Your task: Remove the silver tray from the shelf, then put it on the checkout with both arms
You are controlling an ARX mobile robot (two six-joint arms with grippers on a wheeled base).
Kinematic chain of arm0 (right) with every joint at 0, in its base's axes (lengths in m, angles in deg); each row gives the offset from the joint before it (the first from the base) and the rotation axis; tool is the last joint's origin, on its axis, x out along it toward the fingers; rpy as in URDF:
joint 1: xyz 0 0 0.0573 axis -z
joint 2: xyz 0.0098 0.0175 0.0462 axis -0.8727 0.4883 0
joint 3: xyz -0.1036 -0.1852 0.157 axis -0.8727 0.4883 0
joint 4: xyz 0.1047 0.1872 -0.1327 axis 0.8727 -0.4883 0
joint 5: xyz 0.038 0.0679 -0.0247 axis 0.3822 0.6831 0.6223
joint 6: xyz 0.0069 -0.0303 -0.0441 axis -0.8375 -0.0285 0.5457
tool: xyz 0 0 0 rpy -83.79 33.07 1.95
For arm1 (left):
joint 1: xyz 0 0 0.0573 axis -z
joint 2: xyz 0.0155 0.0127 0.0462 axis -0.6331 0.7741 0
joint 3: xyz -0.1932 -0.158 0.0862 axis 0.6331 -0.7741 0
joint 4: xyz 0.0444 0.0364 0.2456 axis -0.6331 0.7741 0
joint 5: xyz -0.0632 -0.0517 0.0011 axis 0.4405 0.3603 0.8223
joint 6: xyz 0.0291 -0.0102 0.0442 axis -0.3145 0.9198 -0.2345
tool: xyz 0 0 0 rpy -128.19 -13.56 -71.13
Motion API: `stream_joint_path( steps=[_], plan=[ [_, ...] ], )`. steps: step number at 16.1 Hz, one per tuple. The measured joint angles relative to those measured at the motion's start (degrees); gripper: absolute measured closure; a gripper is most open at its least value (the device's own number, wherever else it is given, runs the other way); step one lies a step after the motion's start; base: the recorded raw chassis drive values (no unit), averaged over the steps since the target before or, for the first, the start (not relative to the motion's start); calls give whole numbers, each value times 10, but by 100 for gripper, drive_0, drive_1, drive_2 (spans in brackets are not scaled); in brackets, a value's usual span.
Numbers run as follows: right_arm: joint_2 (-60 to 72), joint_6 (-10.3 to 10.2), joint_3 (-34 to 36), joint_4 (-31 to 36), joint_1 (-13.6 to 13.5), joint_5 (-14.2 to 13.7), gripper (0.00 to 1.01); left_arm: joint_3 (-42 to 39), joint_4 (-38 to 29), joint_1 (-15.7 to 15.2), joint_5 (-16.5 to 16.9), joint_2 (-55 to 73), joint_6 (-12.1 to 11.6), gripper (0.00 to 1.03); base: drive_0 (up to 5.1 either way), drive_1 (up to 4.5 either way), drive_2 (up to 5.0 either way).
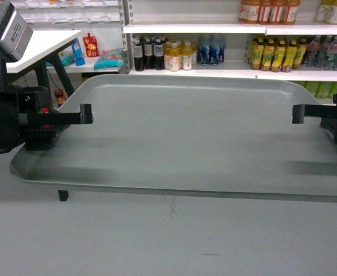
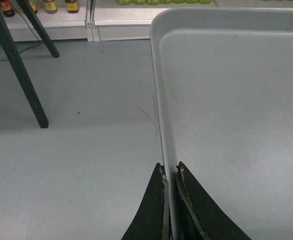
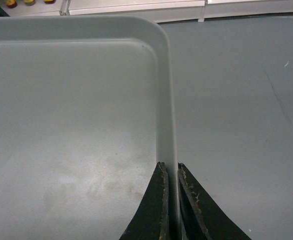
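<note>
Grey-silver metal fills the near ground: the silver tray (image 1: 186, 138) is held level in the air between the two grippers, above a grey floor (image 1: 157, 241), clear of both shelf and counter. In the left wrist view the left gripper (image 2: 170, 172) is seen closed on the tray's left rim, one black finger outside the rim and the other inside, with the thin wall pinched between them. In the right wrist view the right gripper (image 3: 169, 170) is clamped the same way on the right rim, close to a rounded corner of the tray. In the head view an upper finger of each gripper is seen lying over the tray's surface from either side, and the foot of a dark counter leg pokes out beneath the front edge.

The tray's right end is cut off by the edge of the head view, and the right gripper's body is only partly seen. Beyond the tray on the left, a white countertop on dark legs (image 1: 39, 46) is partly hidden by the left arm; whether it is the checkout cannot be told. Farthest back, white shelves (image 1: 214, 27) carry rows of bottles (image 1: 168, 54); their labels are too small to be read.
</note>
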Motion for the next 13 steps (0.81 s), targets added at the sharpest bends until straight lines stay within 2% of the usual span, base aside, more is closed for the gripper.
stream_joint_path(
  steps=[13],
  plan=[
    [-1,0,0,-1,0,0,99,0,0,2,0,0,0,100,-500,243,243]
  ],
)
